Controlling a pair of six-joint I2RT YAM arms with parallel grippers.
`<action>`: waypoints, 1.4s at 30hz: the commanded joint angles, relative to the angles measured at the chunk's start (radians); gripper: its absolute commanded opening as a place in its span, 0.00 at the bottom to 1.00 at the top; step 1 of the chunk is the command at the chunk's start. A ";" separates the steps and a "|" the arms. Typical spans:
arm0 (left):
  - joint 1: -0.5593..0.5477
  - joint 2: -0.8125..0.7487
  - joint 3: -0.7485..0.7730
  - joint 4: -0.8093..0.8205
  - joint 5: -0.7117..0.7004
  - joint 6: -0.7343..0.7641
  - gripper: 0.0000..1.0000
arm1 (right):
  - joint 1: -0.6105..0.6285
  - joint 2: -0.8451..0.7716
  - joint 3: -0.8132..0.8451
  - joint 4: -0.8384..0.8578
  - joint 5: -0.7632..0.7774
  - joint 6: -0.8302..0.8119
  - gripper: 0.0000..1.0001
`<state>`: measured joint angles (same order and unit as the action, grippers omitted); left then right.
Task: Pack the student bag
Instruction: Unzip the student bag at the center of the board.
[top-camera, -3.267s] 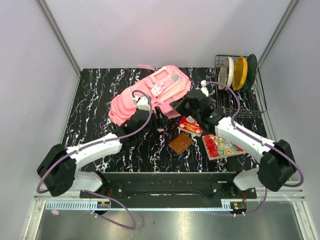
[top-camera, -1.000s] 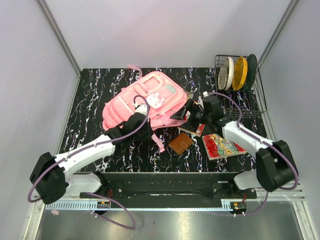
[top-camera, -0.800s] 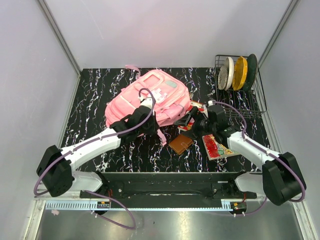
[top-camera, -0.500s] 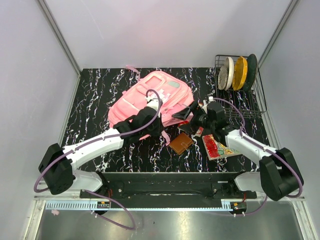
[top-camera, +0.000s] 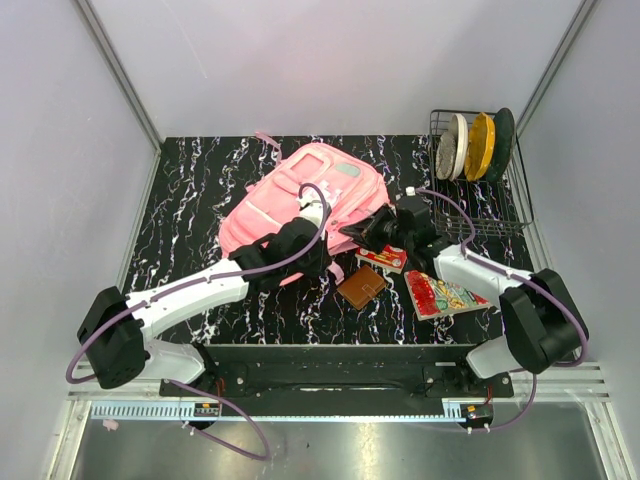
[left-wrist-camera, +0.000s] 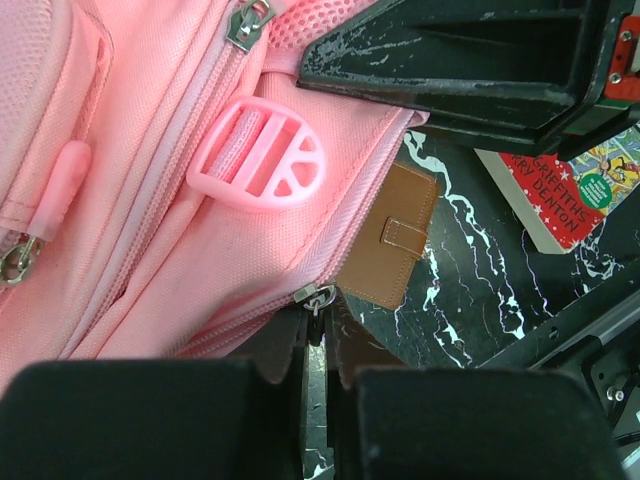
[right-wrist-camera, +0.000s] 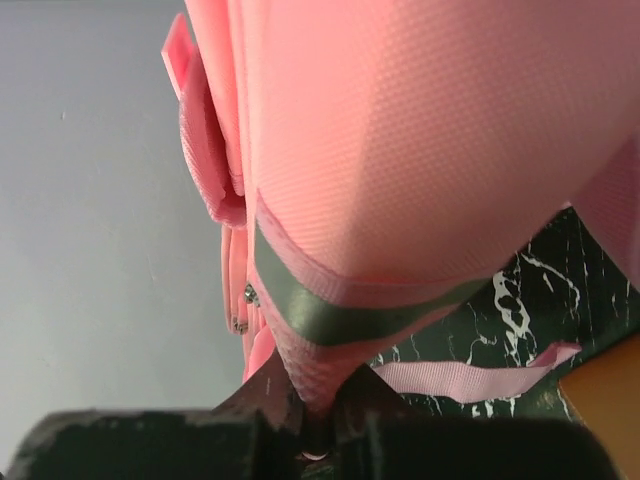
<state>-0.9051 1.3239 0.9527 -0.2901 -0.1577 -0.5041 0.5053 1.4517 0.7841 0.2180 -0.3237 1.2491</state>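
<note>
The student bag (top-camera: 300, 195) is lying flat on the black marbled table (top-camera: 190, 220), in the upper middle of the top view, with its front pockets facing up and its long side running from lower left to upper right. The left gripper (left-wrist-camera: 318, 335) is reaching at the lower right edge of the bag; in the left wrist view its two fingers are standing almost together at the bottom of the frame, and the small metal zipper pull (left-wrist-camera: 314, 297) is sitting in the narrow gap between them, so they are pinching it. A round pink plastic buckle (left-wrist-camera: 258, 160) is lying on the fabric just above, in the upper middle of that view. The right gripper (right-wrist-camera: 318, 425) is meeting the bag from the right side, and in the right wrist view its fingers are closing on a fold of pink fabric with a grey-green band across it. A brown wallet (top-camera: 362, 287) is lying just below the bag's corner, partly under its edge in the left wrist view. A red book (top-camera: 381, 256) is resting beside the wallet, under the right arm, and a colourful book (top-camera: 445, 293) is lying further to the lower right. A wire rack (top-camera: 485, 215) is standing at the upper right of the table, holding four plates (top-camera: 480, 145) on their edges.
</note>
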 joint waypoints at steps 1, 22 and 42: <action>-0.020 -0.055 0.023 0.125 0.006 0.019 0.00 | 0.010 -0.054 0.026 -0.008 0.052 -0.045 0.00; -0.021 -0.440 -0.247 -0.195 -0.215 -0.128 0.00 | -0.235 0.291 0.417 -0.184 -0.305 -0.363 0.26; -0.031 -0.051 0.060 0.003 -0.079 -0.008 0.00 | -0.130 -0.334 -0.117 -0.017 -0.256 -0.051 0.72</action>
<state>-0.9272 1.2610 0.9455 -0.4240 -0.2771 -0.5705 0.3290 1.1076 0.6556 0.0654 -0.6338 1.1011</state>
